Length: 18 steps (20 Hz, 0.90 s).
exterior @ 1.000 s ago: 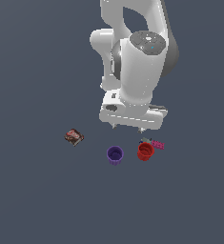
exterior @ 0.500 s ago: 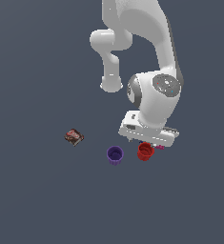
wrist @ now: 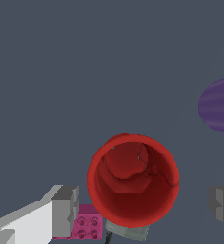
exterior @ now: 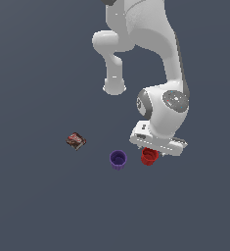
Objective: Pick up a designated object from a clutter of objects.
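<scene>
Locate the red cup [wrist: 133, 185] on the grey floor [exterior: 48, 206]. In the exterior view it stands upright directly under the gripper [exterior: 155, 149], just to that view's right of the purple cup [exterior: 118, 160]. The two cups are close but not touching. The snack packet [exterior: 76, 141] lies well apart on that view's left.

Check the wrist view. The gripper's fingers [wrist: 66, 210] are spread wide, one on each side of the red cup, with a clear gap to the cup wall on both sides. Nothing is held. The cup mouth faces the camera and the cup appears empty.

Note the pink brick [wrist: 87, 226] and a small blue-grey piece [wrist: 127, 232] lying just beside the cup's base. Whether they touch the cup cannot be confirmed from this angle.

Expect the cup to be light, thin-walled plastic with a smooth, tapered side. It will likely flex under pressure and may slip upward out of a low grip. Take hold across the full width, just below the rim lip, so the lip stops the cup sliding down through the grip. Close gently and squarely. Keep the near finger clear of the pink brick during descent.
</scene>
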Tool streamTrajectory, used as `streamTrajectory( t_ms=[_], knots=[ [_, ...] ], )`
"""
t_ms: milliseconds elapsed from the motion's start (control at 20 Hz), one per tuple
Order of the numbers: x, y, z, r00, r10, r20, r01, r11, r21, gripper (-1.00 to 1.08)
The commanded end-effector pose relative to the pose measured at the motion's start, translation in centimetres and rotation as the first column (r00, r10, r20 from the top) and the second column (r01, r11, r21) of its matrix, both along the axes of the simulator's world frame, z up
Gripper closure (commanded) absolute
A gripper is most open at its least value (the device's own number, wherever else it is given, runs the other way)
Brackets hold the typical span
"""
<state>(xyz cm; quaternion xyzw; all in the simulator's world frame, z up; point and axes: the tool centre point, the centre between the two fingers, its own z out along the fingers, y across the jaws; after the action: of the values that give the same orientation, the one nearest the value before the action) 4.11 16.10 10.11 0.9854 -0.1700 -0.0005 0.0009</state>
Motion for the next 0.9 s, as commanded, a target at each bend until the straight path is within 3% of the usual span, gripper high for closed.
streamTrajectory(
  t_ms=[0, 850],
  knots=[
    [0.0, 0.3, -0.3, 1.000, -0.006, 0.001, 0.006, 1.000, 0.001, -0.92],
    [-0.1, 0.3, -5.3, 1.000, -0.007, 0.001, 0.007, 1.000, 0.002, -0.92]
  ],
)
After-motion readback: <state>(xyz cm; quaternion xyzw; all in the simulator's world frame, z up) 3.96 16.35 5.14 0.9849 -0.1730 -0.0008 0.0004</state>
